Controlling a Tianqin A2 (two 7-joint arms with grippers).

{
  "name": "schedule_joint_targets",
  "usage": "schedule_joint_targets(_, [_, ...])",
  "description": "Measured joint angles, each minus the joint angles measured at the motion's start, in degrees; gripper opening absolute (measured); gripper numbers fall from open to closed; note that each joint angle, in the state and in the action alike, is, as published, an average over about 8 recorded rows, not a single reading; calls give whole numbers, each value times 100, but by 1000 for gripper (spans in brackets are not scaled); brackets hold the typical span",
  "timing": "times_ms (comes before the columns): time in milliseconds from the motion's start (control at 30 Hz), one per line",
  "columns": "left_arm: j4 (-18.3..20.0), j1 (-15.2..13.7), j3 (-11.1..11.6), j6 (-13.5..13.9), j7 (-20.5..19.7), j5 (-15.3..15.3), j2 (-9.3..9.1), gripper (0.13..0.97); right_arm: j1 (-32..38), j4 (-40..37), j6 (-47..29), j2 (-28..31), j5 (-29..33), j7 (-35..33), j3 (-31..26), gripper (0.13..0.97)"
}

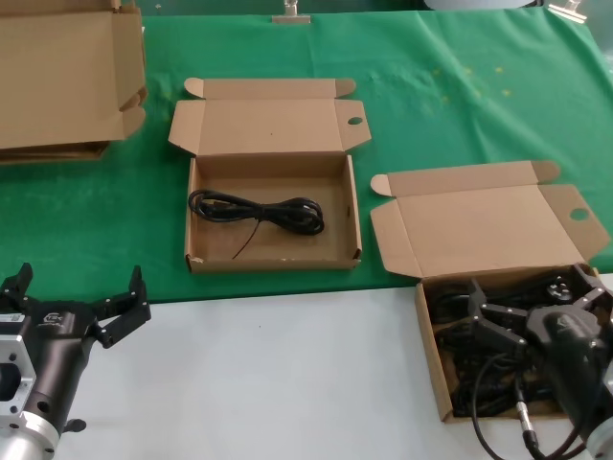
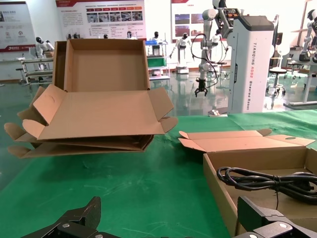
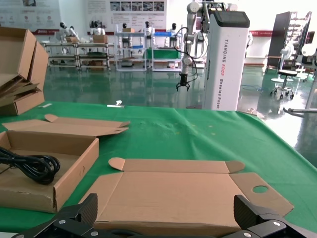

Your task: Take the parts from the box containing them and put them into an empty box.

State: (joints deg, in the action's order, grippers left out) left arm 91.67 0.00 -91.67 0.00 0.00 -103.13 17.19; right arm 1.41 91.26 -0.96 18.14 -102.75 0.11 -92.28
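The right gripper point(image 1: 536, 311), jaws spread wide and holding nothing, hovers over the cable-filled mailer box point(image 1: 433, 350) at 4 o'clock, above the coiled black cables point(image 1: 460, 369). One cable bundle point(image 1: 257, 211) lies in the second mailer box point(image 1: 273, 259) at 12 o'clock. The left gripper point(image 1: 77, 297) waits wide open and unladen over the tabletop point(image 1: 287, 374) at 8 o'clock.

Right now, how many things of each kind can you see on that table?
Shallow cardboard mailers, lids open: 2 (middle box, right box)
Cable bundles lying apart: 1, in the middle box
Tangled cable heap: 1, in the right box; bundles uncountable
Stack of larger folded cartons: 1
Robot tools: 2 (left tool, right tool)
Total: 7
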Motion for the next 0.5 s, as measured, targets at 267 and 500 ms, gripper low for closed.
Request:
schedule_joint_targets(267, [0,0,0,0,0,0,0,966,0,0,0,0,0,0,0,965])
schedule_joint_targets(500, [0,0,0,0,0,0,0,966,0,0,0,0,0,0,0,965])
